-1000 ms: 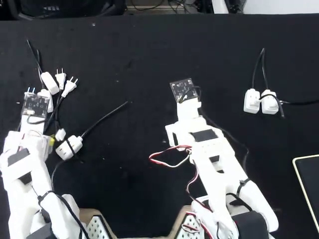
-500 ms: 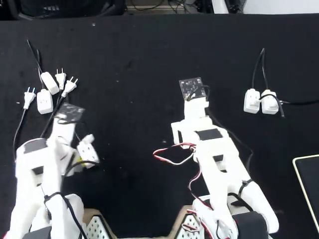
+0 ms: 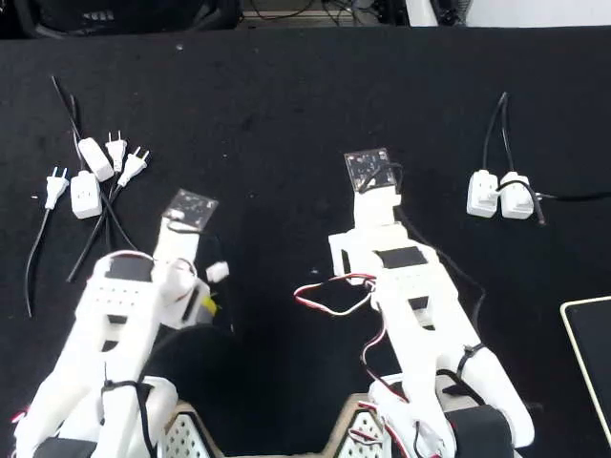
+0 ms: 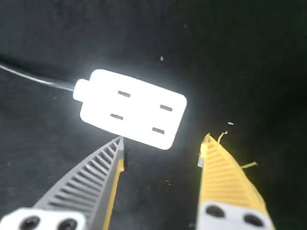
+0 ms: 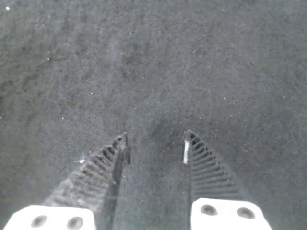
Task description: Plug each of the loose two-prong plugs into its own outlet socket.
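Observation:
A white outlet socket [image 4: 130, 109] with two pairs of slots and a black cable lies on the black cloth just past my left gripper [image 4: 163, 141]. That gripper is open, and its grey finger [image 4: 96, 177] touches the socket's near edge. From above, this socket is hidden under the left arm. Three loose two-prong plugs [image 3: 55, 181] [image 3: 116, 148] [image 3: 134, 164] lie at the far left with white blocks [image 3: 84, 196]. My right gripper [image 5: 154, 143] is open over bare cloth at mid-table.
Two white sockets [image 3: 482, 194] [image 3: 516, 197] with cables sit at the right, apart from both arms. A flat light-edged panel [image 3: 584, 355] lies at the right edge. Black cables [image 3: 91, 250] trail from the left cluster toward the left arm.
The left arm has swung rightward from the plug cluster toward mid-table, and the socket has moved right with it. The right arm shifted slightly right, then stayed still.

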